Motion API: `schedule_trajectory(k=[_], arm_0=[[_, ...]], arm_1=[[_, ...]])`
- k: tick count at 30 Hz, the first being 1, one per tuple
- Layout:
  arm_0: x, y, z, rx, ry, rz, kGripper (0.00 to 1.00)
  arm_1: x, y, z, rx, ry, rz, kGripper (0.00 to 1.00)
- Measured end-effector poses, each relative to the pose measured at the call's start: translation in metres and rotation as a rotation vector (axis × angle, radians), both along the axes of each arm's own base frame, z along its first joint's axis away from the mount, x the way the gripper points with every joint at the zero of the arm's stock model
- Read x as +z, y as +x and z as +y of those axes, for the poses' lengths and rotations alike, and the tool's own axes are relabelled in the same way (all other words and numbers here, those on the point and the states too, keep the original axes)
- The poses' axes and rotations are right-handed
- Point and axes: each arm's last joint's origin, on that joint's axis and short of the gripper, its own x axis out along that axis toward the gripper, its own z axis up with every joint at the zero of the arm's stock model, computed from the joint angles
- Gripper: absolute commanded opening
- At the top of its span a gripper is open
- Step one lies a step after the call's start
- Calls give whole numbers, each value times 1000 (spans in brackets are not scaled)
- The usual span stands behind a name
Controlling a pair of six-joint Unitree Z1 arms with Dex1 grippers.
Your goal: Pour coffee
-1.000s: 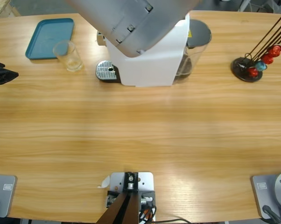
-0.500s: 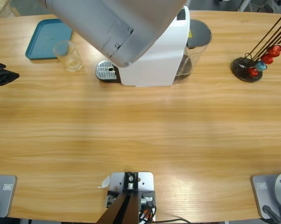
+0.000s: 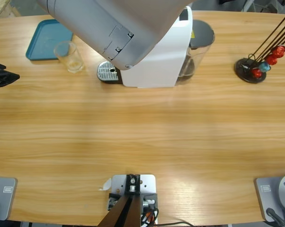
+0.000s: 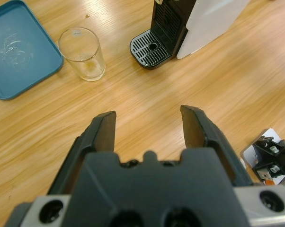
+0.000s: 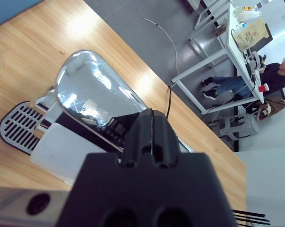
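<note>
No coffee shows in any view. An empty clear glass (image 3: 69, 56) (image 4: 82, 53) stands on the table between the blue tray (image 3: 43, 40) and the white coffee machine (image 3: 166, 61). The machine's black drip grate (image 3: 108, 72) (image 4: 150, 47) is bare. My left gripper (image 3: 12, 76) (image 4: 147, 118) is open at the table's left edge, pointing toward the glass and grate with nothing between its jaws. My right gripper (image 5: 152, 120) is shut on nothing, above the machine's chrome lever (image 5: 90, 99). The right arm's silver elbow (image 3: 114, 23) hides the machine's top in the high view.
A grey-lidded water tank (image 3: 199, 47) sits at the machine's right end. A black capsule stand (image 3: 250, 68) with red and blue capsules is at the far right. In the right wrist view a person (image 5: 270, 75) sits far off in the room.
The right arm's silver elbow has swung left and slightly down across the high view. The left gripper, glass and machine have stayed put.
</note>
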Motion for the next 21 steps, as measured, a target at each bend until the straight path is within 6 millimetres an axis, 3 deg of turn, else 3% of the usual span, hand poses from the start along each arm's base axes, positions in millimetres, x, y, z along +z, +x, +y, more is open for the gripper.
schedule_trajectory(k=[9,18,19,21], arm_0=[[0,0,0,0,0,0,586],[0,0,0,0,1,2,586],[0,0,0,0,2,4,586],[-1,0,0,0,3,6,595]], arm_1=[[-15,1,5,-5,10,13,0],[-16,0,6,-11,36,10,0],[-16,0,6,-11,37,9,32],[-13,-1,4,-11,33,11,362]])
